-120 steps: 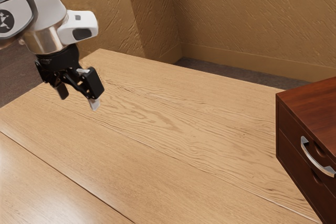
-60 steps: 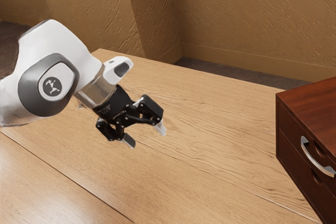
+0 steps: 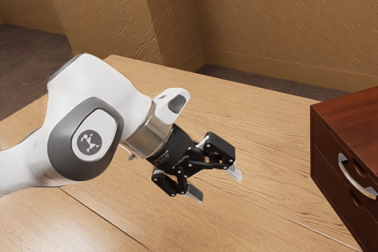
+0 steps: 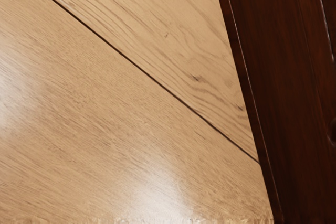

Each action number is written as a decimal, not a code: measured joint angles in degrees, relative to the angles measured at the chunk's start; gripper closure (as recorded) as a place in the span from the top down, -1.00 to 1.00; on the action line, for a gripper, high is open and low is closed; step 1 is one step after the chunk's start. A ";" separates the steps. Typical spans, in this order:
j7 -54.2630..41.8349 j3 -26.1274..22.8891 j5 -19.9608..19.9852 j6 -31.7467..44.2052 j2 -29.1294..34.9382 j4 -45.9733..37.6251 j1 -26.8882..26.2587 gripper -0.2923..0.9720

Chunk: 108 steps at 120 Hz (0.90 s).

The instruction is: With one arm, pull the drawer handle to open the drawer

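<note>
A dark red-brown wooden cabinet point(image 3: 348, 163) stands at the exterior view's right edge, its drawer front shut and carrying a curved silver handle point(image 3: 356, 176). My black gripper point(image 3: 216, 185) hovers over the middle of the wooden table, well to the left of the handle, pointing toward the cabinet. Its two fingers stand apart with nothing between them. The cabinet's dark front point(image 4: 286, 98) also appears in the wrist view, ahead of my hand.
The wooden table point(image 3: 254, 122) has a seam point(image 4: 142, 72) running across its planks. Tan textured walls and a grey floor lie behind it. Between gripper and cabinet there is only bare tabletop.
My arm has swung from the exterior view's upper left down and to the right, toward the cabinet. The gripper turned from pointing downward to pointing sideways at the drawer. The drawer has not moved.
</note>
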<state>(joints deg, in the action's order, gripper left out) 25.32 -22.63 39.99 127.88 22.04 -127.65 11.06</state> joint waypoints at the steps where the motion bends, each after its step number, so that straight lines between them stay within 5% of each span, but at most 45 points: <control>1: 0.08 -0.23 0.25 0.25 -0.06 0.03 0.00 0.54; 28: 1.91 -5.37 5.21 7.09 -5.06 3.41 0.57 0.54; 69: 2.90 -17.95 -0.19 3.66 -7.86 8.85 12.64 0.54; 86: 3.42 -42.98 1.34 1.76 -6.52 13.02 39.01 0.54; 108: 3.92 -49.63 2.87 1.79 -6.62 15.92 44.44 0.54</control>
<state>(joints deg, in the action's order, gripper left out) 29.24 -72.25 42.85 129.66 15.42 -111.73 55.50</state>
